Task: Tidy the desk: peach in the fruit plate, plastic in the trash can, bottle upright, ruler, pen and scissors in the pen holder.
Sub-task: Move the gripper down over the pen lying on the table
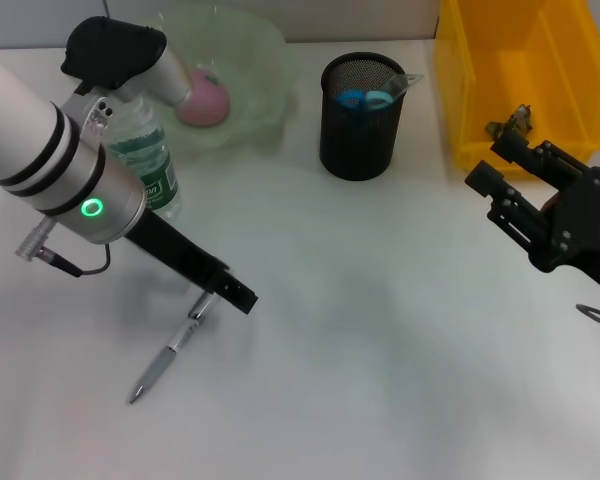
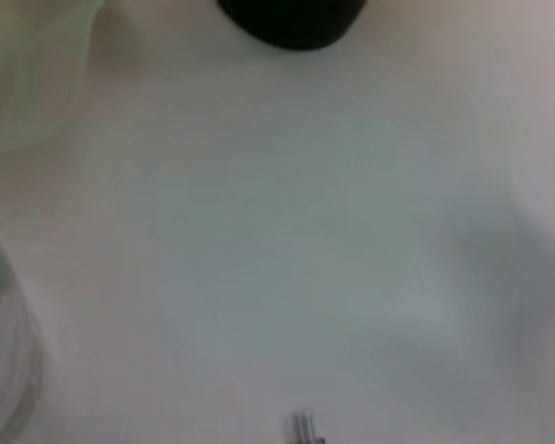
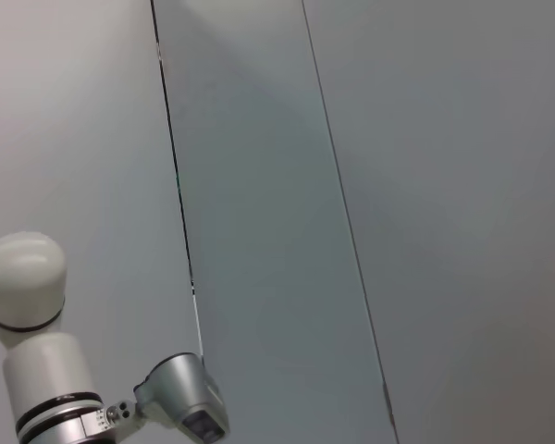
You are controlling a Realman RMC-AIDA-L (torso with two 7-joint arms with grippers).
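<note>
Silver pen (image 1: 170, 353), just one, touches left end effector (image 1: 232, 292), whose opening is unclear.

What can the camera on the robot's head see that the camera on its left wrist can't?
Only the head view shows the pink peach in the green fruit plate, the yellow bin, blue-handled scissors, both arms, and the left gripper just above the pen. The right gripper hangs by the bin. The left wrist view adds nothing of its own. Both show the white desk, black pen holder and clear bottle.
</note>
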